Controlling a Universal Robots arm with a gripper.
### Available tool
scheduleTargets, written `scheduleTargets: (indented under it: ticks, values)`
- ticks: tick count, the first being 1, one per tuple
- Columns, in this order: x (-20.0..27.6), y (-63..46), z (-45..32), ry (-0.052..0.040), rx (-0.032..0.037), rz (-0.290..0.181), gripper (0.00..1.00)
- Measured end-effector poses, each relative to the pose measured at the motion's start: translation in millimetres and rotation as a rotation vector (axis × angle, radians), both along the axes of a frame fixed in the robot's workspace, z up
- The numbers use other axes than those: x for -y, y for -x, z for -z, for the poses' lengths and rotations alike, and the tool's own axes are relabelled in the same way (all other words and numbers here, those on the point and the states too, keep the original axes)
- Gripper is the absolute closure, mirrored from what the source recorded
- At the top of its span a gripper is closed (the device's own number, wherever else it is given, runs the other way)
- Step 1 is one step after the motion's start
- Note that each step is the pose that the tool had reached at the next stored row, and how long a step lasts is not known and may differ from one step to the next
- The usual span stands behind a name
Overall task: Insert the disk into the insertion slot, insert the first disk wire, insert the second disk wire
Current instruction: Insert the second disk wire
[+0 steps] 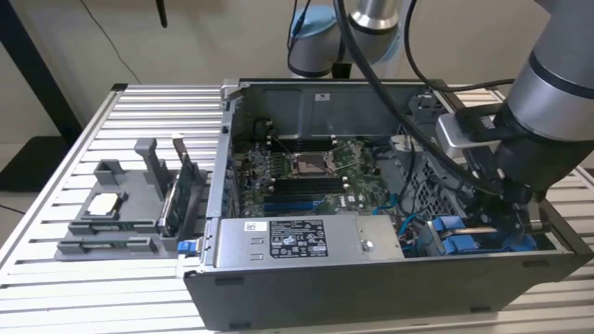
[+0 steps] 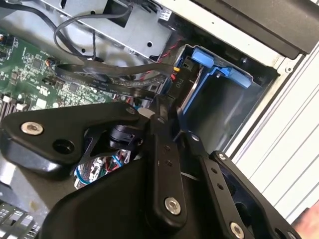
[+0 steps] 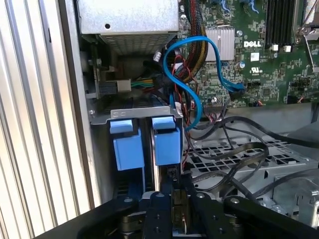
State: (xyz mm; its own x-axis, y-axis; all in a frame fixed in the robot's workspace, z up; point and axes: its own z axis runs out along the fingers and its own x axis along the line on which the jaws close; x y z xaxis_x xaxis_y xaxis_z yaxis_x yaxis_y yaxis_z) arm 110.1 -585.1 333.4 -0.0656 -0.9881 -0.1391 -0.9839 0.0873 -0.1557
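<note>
Blue carrier tabs mark the insertion slot (image 1: 474,240) at the near right corner of the open computer case (image 1: 371,292) in the exterior view. The disk (image 3: 174,174) stands on edge in it, w/ the pincer (image 3: 177,209) closed on a black disk wire connector beside it. Risk, in my judgement: loose black cables (image 3: 234,149) and the blue cable (image 3: 199,74) lie just beside the bay, so they may snag the pincer or jam the disk if tilted.
</note>
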Motion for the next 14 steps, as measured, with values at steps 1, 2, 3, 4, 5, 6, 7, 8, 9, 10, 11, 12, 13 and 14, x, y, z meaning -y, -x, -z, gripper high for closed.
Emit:
scheduleTargets:
  ticks: [1,2,3,4,5,6,7,8,9,10,11,12,13,14]
  values:
    - [0.0,0.0,-1.6,0.0,-0.0001,0.0,0.76]
    - [0.0,0.0,-4.0,0.0006,-0.0001,0.0,0.76]
    - [0.0,0.0,-5.9,0.0006,-0.0001,0.0,0.76]
    - [0.0,0.0,-7.6,0.0005,-0.0001,0.0,0.76]
    - [0.0,0.0,-9.5,0.0005,-0.0001,0.0,0.76]
    - [0.0,0.0,-11.4,0.0005,-0.0001,0.0,0.76]
    - [0.0,0.0,-13.2,0.0005,-0.0001,0.0,0.76]
    - [0.0,0.0,-15.1,0.0006,-0.0001,0.0,0.76]
    - [0.0,0.0,-16.9,0.0005,-0.0001,0.0,0.76]
    - [0.0,0.0,-18.6,0.0006,-0.0001,0.0,0.76]
    - [0.1,0.0,-24.1,0.0007,-0.0001,0.0,0.76]
    - [0.0,0.0,-24.3,0.0008,-0.0001,0.0,0.76]
    - [0.0,0.0,-24.5,0.0012,-0.0001,0.0,0.76]
    - [0.0,0.0,-24.6,0.0013,-0.0001,0.0,0.76]
